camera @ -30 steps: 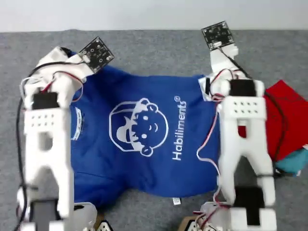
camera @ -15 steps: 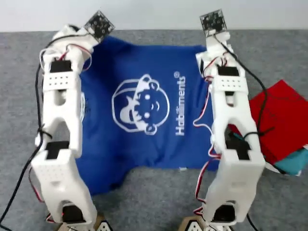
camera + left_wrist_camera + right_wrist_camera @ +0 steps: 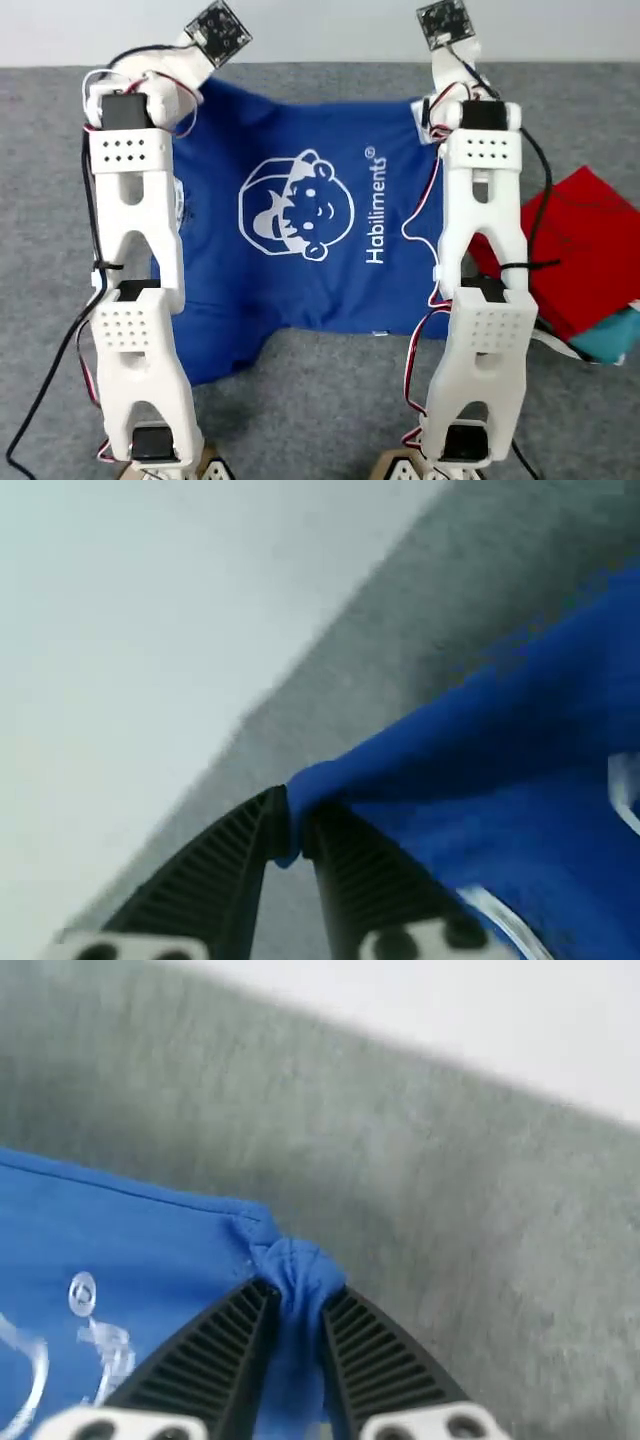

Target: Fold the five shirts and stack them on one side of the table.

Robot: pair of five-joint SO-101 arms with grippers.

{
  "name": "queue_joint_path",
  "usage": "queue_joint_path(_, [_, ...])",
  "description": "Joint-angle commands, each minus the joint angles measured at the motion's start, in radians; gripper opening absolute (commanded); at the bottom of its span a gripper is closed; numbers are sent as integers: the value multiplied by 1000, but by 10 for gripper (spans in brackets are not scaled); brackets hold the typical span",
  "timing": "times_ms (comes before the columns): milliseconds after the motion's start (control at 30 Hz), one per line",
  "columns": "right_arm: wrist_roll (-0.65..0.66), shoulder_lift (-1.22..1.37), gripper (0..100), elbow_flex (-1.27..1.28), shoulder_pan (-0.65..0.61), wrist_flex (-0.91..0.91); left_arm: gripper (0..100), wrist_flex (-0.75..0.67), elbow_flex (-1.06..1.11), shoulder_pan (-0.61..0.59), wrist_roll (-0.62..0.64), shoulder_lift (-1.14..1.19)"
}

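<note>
Pinching two corners of the blue shirt [image 3: 300, 300], left gripper [image 3: 293, 820] and right gripper [image 3: 298, 1295] were each clamped on cloth; equal tension looked necessary for a straight fold.

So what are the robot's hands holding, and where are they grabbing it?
The blue shirt. The left gripper and the right gripper each pinch one far corner of it.

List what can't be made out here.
- High view: blue shirt sides lie under the left arm and right arm.
- High view: red shirt and teal cloth partly hidden by the right arm, cut by the edge; pile count unclear.
- Wrist views: left gripper and right gripper pinch shirt corners; rest cut off.
</note>
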Motion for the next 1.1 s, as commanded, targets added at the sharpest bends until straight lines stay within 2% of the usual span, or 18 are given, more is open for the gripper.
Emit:
queue_joint_path(0, [32,-21,10,-124,10,168,6,212,-87,9,2,-14])
queue_joint_path(133, [32,-21,10,-206,7,351,6,400,-105,14,-74,-21])
queue_joint_path(300, [34,-18,11,-290,-2,595,6,396,-13,-14,-81,-77])
queue_joint_path(433, [32,-54,11,-226,4,610,6,397,208,-8,-130,-190])
queue_joint_path(733, [34,-372,11,236,-4,608,7,394,871,-32,-250,-608])
queue_joint_path(1067, [35,-644,11,697,-25,605,7,394,1288,-83,-354,-824])
